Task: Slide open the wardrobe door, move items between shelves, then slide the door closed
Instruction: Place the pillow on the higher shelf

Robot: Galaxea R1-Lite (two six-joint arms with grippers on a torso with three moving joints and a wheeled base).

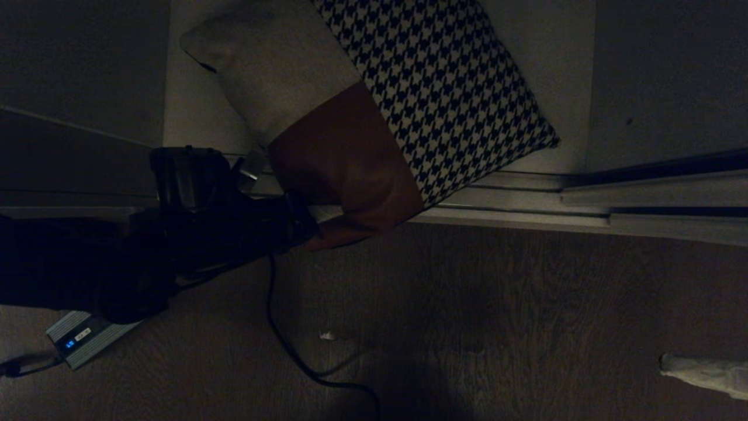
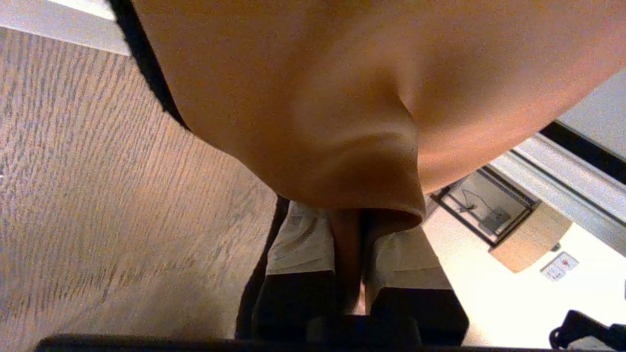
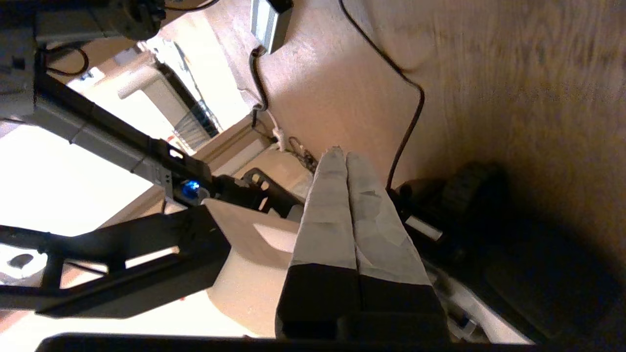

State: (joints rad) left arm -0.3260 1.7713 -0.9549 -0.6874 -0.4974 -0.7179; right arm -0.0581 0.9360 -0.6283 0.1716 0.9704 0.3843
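The cushion (image 1: 374,99), patched in beige, rust-brown and houndstooth, lies tilted on the lowest off-white shelf (image 1: 193,111), its brown corner hanging over the front edge. My left gripper (image 1: 304,225) comes in from the left and is shut on that brown corner. In the left wrist view the rust fabric (image 2: 342,98) runs down between the pale fingers (image 2: 301,244) of the left gripper (image 2: 349,234). My right gripper (image 3: 341,154) is shut with nothing in it, low over the floor at the right (image 1: 663,363). Dark panels (image 1: 666,76) flank the opening; which one is the sliding door I cannot tell.
Metal floor rails (image 1: 526,204) run across in front of the shelf. On the wood floor (image 1: 497,321) lie a grey power adapter (image 1: 87,338) with a blue light and a black cable (image 1: 280,339). A small white scrap (image 1: 327,335) lies beside the cable.
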